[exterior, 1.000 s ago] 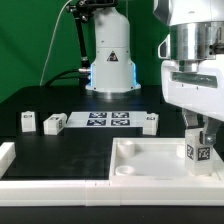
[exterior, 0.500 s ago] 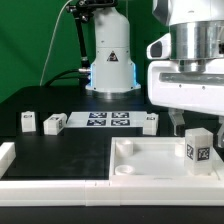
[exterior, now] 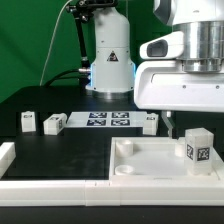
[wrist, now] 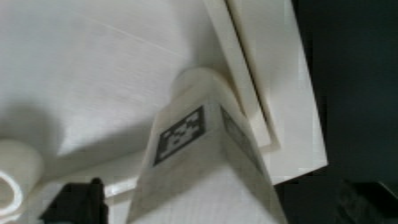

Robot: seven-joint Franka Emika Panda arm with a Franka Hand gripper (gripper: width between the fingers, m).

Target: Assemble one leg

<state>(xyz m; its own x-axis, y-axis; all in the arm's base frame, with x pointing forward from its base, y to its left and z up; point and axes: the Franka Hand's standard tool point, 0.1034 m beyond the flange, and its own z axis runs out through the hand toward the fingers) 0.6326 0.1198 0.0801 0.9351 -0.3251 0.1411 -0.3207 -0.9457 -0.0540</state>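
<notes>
A leg (exterior: pixel 198 148), a small white block with a black-and-white tag, stands upright in the right-hand corner of the large white tray-like piece (exterior: pixel 145 168). My gripper (exterior: pixel 186 120) hangs just above and slightly to the exterior view's left of it, open and empty. One dark finger (exterior: pixel 169 124) shows below the white hand. In the wrist view the leg (wrist: pixel 196 140) fills the middle, against the tray's raised rim (wrist: pixel 267 70), with my dark fingertips (wrist: pixel 80 200) well apart on either side of it.
Three more white legs (exterior: pixel 28 121) (exterior: pixel 54 123) (exterior: pixel 150 123) lie on the black table beside the marker board (exterior: pixel 108 120). A white raised border (exterior: pixel 15 160) runs along the front left. The arm's base (exterior: pixel 110 60) stands behind.
My gripper has let go of the leg and turned. The leg stays standing in the tray's corner.
</notes>
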